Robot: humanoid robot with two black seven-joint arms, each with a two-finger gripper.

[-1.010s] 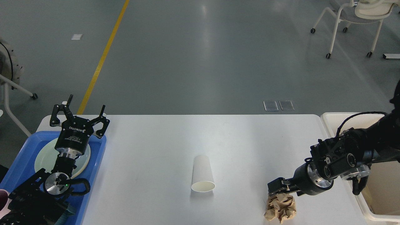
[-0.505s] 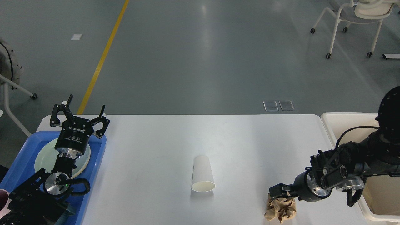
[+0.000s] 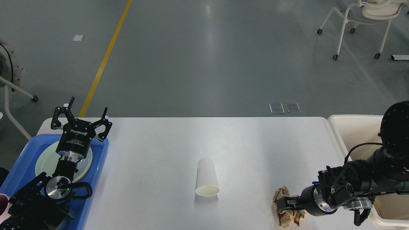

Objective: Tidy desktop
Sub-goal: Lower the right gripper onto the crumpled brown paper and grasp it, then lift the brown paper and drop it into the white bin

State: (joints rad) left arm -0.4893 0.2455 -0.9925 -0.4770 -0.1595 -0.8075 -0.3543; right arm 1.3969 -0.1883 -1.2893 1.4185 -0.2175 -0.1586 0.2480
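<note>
My right jaws [image 3: 282, 204] are down in the crumpled ball of tan brown paper [image 3: 287, 210] at the near right of the surface; I cannot tell whether they have actually closed on it. That wad rests on the large smooth white rectangular desktop [image 3: 159, 153]. To its left, well apart, a white paper cup [image 3: 207, 177] lies on its side, mouth toward me. My left jaws [image 3: 82, 119] stand spread wide, holding nothing, above the far end of the blue plastic tray [image 3: 22, 159] with its pale round plate [image 3: 44, 161]. A cream-coloured plastic bin [image 3: 351, 127] sits just beside the surface's right edge.
</note>
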